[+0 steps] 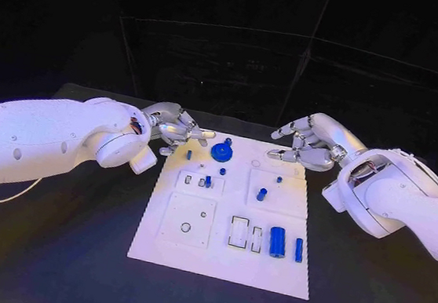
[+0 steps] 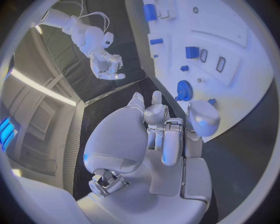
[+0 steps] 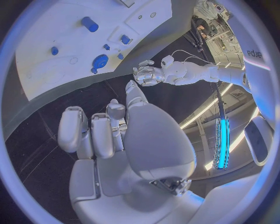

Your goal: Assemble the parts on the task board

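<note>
Head view is showing the whole board [image 1: 220, 263]; wrist views are catching just part of it. Left hand [image 1: 177, 128] at 10 o'clock, right hand [image 1: 306, 145] at 2, both hovering with curled fingers, holding nothing.

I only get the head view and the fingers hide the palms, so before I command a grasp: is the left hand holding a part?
Observer: No. The left wrist view shows the left hand with fingers apart and nothing between them.
Operator: And the right?
Observer: The right wrist view shows the right hand empty too, fingers loosely bent.
Operator: Is the left touching the gear?
Observer: No; its wrist view shows the blue gear clear of the fingertips.
</note>
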You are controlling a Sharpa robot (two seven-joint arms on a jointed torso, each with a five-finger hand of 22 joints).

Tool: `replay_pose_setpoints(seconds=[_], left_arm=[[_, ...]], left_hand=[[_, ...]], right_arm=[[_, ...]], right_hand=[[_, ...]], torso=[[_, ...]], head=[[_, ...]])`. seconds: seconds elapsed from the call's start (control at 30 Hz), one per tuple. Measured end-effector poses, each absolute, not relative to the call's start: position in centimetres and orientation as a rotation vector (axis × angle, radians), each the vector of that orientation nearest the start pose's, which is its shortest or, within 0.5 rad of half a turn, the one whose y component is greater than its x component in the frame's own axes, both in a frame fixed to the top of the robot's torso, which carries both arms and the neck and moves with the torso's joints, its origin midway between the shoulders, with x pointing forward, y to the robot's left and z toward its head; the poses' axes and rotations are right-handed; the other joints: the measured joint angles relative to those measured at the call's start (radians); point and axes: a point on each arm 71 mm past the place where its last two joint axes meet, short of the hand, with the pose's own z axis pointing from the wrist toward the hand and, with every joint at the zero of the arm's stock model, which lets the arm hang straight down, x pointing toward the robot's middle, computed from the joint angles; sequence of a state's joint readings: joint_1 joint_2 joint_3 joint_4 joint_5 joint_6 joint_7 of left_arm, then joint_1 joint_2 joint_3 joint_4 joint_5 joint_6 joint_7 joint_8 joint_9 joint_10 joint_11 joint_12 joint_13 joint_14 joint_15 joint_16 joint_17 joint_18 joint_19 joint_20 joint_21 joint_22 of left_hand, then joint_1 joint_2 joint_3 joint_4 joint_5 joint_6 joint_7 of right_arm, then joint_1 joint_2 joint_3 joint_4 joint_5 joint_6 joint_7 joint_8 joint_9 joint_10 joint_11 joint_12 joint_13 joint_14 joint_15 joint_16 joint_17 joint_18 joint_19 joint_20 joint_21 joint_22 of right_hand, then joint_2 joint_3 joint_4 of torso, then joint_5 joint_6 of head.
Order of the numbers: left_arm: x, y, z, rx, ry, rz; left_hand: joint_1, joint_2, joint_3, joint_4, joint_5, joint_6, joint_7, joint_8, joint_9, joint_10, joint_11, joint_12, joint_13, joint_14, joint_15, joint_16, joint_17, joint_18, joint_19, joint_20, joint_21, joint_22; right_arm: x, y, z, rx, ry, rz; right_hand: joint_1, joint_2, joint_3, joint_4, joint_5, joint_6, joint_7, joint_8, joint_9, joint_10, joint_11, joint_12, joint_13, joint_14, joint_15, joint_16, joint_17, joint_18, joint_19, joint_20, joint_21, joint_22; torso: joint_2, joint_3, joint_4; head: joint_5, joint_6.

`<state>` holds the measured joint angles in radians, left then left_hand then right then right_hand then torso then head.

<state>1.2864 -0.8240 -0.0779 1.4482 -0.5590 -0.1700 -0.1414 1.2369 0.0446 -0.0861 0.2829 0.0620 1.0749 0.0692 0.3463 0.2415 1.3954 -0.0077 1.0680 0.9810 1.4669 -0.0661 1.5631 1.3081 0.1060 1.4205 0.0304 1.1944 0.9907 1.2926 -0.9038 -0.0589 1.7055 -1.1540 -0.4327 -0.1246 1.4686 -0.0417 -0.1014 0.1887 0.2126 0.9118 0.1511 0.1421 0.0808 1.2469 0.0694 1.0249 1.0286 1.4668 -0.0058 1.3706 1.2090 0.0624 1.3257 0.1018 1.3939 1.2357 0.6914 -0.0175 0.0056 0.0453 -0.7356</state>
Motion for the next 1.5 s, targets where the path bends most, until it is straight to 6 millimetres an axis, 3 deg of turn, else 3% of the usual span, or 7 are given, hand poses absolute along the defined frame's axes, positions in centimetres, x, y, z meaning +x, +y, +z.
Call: replay_pose_setpoints(seconds=[0.03,0.1,0.23,0.5,0.83,0.9,1.5], left_arm=[[50.8,21.4,-18.2,-0.658,1.989,-0.959],[51.0,20.5,-18.3,-0.575,2.055,-0.866],[51.2,19.2,-19.0,-0.447,2.145,-0.702],[51.5,17.8,-19.5,-0.307,2.208,-0.503],[51.4,16.4,-20.5,-0.214,2.267,-0.414],[51.4,16.2,-20.6,-0.198,2.277,-0.404],[51.1,14.2,-21.3,-0.112,2.335,-0.380]], left_hand=[[-0.013,0.013,-0.006,0.005,0.000,-0.009,-0.002,0.026,0.022,-0.003,-0.003,0.053,0.056,0.000,0.000,0.005,0.000,-0.015,0.008,0.003,0.042,0.056],[-0.029,0.026,-0.023,0.008,0.000,-0.036,-0.006,0.079,0.071,-0.013,-0.008,0.116,0.123,0.000,0.000,0.005,0.000,-0.015,0.009,0.004,0.099,0.130],[-0.056,0.019,-0.068,0.006,-0.004,-0.083,-0.006,0.139,0.132,-0.049,-0.001,0.125,0.130,0.000,0.000,0.005,0.000,-0.015,-0.008,0.007,0.107,0.136],[-0.137,0.024,-0.152,0.009,-0.009,-0.107,-0.015,0.205,0.200,-0.043,-0.007,0.148,0.162,-0.002,-0.006,0.005,0.000,-0.015,-0.005,0.003,0.148,0.197],[-0.135,0.025,-0.168,0.004,-0.009,-0.114,-0.021,0.220,0.223,-0.037,-0.012,0.163,0.184,0.000,-0.007,0.005,0.000,-0.016,-0.001,0.000,0.163,0.226],[-0.131,0.030,-0.168,0.004,-0.009,-0.115,-0.021,0.220,0.226,-0.037,-0.012,0.163,0.186,0.000,-0.007,0.005,0.000,-0.030,-0.001,0.000,0.163,0.229],[-0.097,0.050,-0.170,0.007,-0.009,-0.125,-0.018,0.235,0.246,-0.038,-0.012,0.171,0.195,0.000,-0.007,0.005,0.000,-0.030,0.002,-0.003,0.173,0.243]], right_arm=[[46.5,-18.6,-13.2,0.122,1.604,0.862],[46.6,-19.0,-13.2,0.146,1.614,0.853],[46.8,-19.3,-13.3,0.174,1.629,0.839],[47.1,-19.7,-13.5,0.215,1.655,0.794],[47.4,-19.7,-13.8,0.234,1.676,0.760],[47.5,-19.7,-13.8,0.236,1.679,0.754],[47.9,-19.5,-14.0,0.239,1.692,0.735]], right_hand=[[0.000,0.000,-0.001,0.001,0.000,0.000,0.000,0.000,-0.001,0.000,0.000,0.000,-0.002,0.000,0.000,-0.003,-0.001,0.000,0.000,0.000,0.000,0.000],[-0.001,0.001,-0.005,0.005,0.000,0.000,0.000,0.000,-0.002,0.000,0.000,-0.003,-0.004,0.000,0.000,-0.003,-0.003,0.000,0.000,0.000,-0.001,-0.002],[-0.007,0.007,-0.011,0.008,0.003,0.000,0.000,0.000,-0.003,0.000,0.000,-0.004,-0.006,0.000,0.000,-0.007,-0.005,0.000,0.000,0.000,-0.004,-0.003],[-0.012,0.012,-0.035,0.024,0.053,0.000,0.000,0.005,-0.006,0.000,0.000,-0.011,-0.018,0.000,0.000,-0.021,-0.018,0.000,-0.007,0.000,-0.015,-0.017],[-0.008,0.016,-0.038,0.027,0.064,0.000,0.000,0.009,-0.006,0.000,0.000,-0.015,-0.019,0.000,0.000,-0.021,-0.019,0.000,-0.007,0.000,-0.015,-0.018],[-0.008,0.016,-0.038,0.027,0.070,0.000,0.000,0.009,-0.006,0.000,0.000,-0.015,-0.019,0.000,0.000,-0.021,-0.019,0.000,-0.007,0.000,-0.015,-0.018],[0.000,0.024,-0.048,0.037,0.112,-0.007,0.001,0.014,-0.007,0.000,0.000,-0.015,-0.022,0.000,0.000,-0.025,-0.019,0.000,-0.007,0.000,-0.020,-0.020]], torso=[[-0.002,0.0007,0.0000],[-0.007,0.0023,0.0013],[-0.012,0.0043,0.0040],[-0.018,0.0073,0.0043],[-0.019,0.0073,0.0054],[-0.019,0.0073,0.0054],[-0.017,0.0057,0.0057]], head=[[0.001,-0.001],[0.002,-0.006],[0.003,-0.012],[0.009,-0.018],[0.007,-0.021],[0.008,-0.021],[0.007,-0.026]])
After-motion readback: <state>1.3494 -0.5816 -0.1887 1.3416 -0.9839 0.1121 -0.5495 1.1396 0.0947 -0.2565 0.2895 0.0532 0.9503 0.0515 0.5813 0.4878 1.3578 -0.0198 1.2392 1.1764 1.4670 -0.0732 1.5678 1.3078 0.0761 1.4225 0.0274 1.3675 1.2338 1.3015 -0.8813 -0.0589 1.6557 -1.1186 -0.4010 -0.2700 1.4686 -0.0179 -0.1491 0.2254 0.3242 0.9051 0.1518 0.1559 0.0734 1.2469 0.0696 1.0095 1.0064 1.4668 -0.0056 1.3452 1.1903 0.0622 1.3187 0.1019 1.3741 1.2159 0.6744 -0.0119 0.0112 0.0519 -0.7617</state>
